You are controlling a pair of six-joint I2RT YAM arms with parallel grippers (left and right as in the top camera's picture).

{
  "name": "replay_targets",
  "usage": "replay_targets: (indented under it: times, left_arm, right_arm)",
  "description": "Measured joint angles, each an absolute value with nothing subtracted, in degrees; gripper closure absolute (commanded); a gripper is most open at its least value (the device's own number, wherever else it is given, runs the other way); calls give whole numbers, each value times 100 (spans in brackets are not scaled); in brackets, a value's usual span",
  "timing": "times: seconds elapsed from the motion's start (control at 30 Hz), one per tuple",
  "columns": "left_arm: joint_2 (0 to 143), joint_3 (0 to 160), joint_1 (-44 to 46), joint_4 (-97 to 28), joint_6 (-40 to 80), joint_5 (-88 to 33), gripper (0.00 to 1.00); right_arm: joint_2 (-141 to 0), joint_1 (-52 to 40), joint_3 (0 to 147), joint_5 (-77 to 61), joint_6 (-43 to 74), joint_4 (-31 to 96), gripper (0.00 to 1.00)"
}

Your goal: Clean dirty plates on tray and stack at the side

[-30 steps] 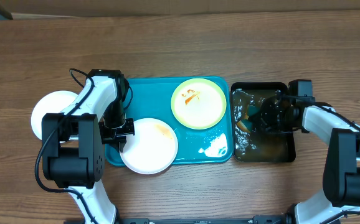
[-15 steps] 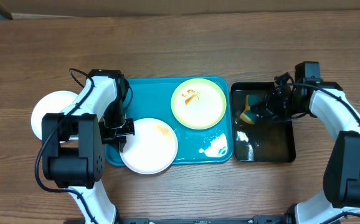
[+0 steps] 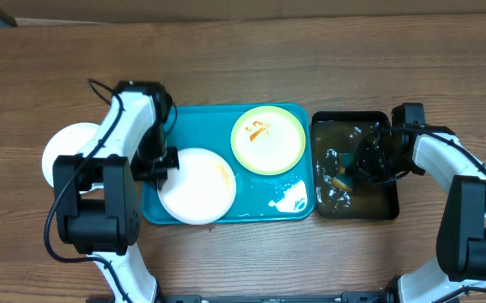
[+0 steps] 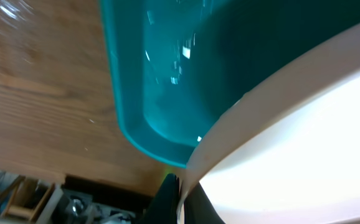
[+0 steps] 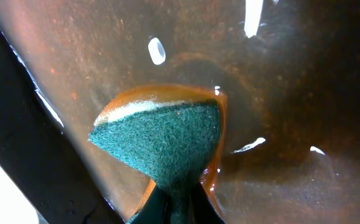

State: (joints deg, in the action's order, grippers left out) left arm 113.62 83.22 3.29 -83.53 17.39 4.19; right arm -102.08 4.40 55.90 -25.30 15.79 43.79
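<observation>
The teal tray (image 3: 184,128) holds a lime-green rimmed plate (image 3: 268,140) with orange smears at its back right. My left gripper (image 3: 164,165) is shut on the left rim of a white plate (image 3: 198,185) with an orange smear, which lies tilted over the tray's front left rim. The left wrist view shows the plate rim (image 4: 279,118) pinched between the fingers (image 4: 181,202) above the tray corner (image 4: 167,124). Another white plate (image 3: 65,148) lies on the table left of the tray. My right gripper (image 3: 354,171) is shut on a green sponge (image 5: 161,140) in brown water.
A black tray (image 3: 384,202) of brown soapy water stands right of the teal tray. White foam (image 3: 292,199) lies in the teal tray's front right corner. Bare wooden table surrounds the trays.
My left gripper has drawn the white plate slightly left and back. My right gripper has moved slightly with the sponge, toward the black tray's front.
</observation>
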Motion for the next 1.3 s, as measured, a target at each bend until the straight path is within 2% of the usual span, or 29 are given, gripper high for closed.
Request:
replay_targets:
  times: [0.27, 0.53, 0.83, 1.07, 1.3]
  left_arm:
    - [10508, 9107, 329, -8248, 2093, 928, 96]
    - [9662, 9120, 427, -8016, 2226, 1422, 96]
    - [9644, 8530, 639, -7953, 2211, 1455, 96]
    - [9653, 7669, 639, -7898, 1586, 648, 96]
    - [9653, 7524, 639, -7950, 1066, -456, 96]
  right_arm:
    - [-10208, 440, 5590, -2506, 1577, 4394, 96]
    - [-10208, 440, 5590, -2508, 1577, 4390, 96]
    - [-10208, 440, 5590, -2482, 1511, 4414, 96]
    - [-10208, 440, 5590, -2467, 1496, 4423, 96]
    - [-10208, 440, 5590, -2462, 1496, 4464, 96]
